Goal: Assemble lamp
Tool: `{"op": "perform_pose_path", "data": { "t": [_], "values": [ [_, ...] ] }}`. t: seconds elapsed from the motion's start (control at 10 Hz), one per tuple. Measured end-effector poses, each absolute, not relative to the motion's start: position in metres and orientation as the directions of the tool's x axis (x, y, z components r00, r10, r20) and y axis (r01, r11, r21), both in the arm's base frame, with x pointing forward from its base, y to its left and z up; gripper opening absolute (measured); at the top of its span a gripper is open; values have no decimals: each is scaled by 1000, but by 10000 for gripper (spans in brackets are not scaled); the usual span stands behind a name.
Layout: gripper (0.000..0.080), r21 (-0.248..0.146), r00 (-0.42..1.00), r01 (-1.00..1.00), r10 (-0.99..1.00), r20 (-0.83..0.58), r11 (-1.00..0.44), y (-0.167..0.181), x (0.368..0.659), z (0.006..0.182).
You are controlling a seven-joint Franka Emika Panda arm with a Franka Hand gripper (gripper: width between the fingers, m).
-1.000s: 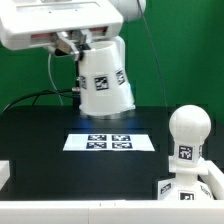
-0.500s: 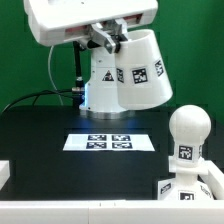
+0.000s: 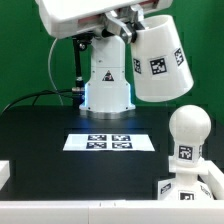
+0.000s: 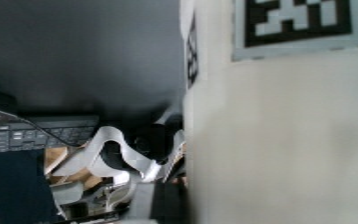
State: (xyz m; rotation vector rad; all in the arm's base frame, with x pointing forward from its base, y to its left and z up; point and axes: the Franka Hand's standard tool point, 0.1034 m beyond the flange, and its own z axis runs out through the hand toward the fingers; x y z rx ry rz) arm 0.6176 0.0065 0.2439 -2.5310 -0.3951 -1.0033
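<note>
Above the black desk, in the exterior view, one tapered lamp shade (image 3: 160, 60) hangs in the air, tilted, with its wider end lowest and toward the exterior view's right. It carries at least one square tag on its side. One gripper (image 3: 131, 22) meets the shade at its narrow upper end; the fingers are largely hidden behind the shade and the white wrist housing, so the opening width cannot be read, but the shade is clear of every surface and the claw is clenched on it. One round-headed bulb (image 3: 188, 137) stands upright at the desk's near corner on the exterior view's right, seated on the square base (image 3: 190, 188), which is cut off by the frame edge. The shade is well above the bulb and apart from it. One marker board (image 3: 110, 141) lies flat at the middle of the desk, showing four tags. The white robot pedestal (image 3: 106, 78) stands at the far edge, to the left of the shade.

In the wrist view, one white wall of the lamp shade (image 4: 282, 140) fills most of the frame, with one tag near its edge partly cut off. The fingers are not distinguishable here. The background clutter beyond the desk is blurred and hard to identify.
</note>
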Motion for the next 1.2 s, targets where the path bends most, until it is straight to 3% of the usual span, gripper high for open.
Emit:
{"op": "perform_pose_path", "data": {
  "t": [0.8,0.9,1.2],
  "values": [
    [47,-116,682,405,215,698,-907,34,608,195],
    [47,-124,687,394,202,698,-911,35,599,187],
    [47,-127,695,395,205,689,-910,34,599,186]
  ]
}}
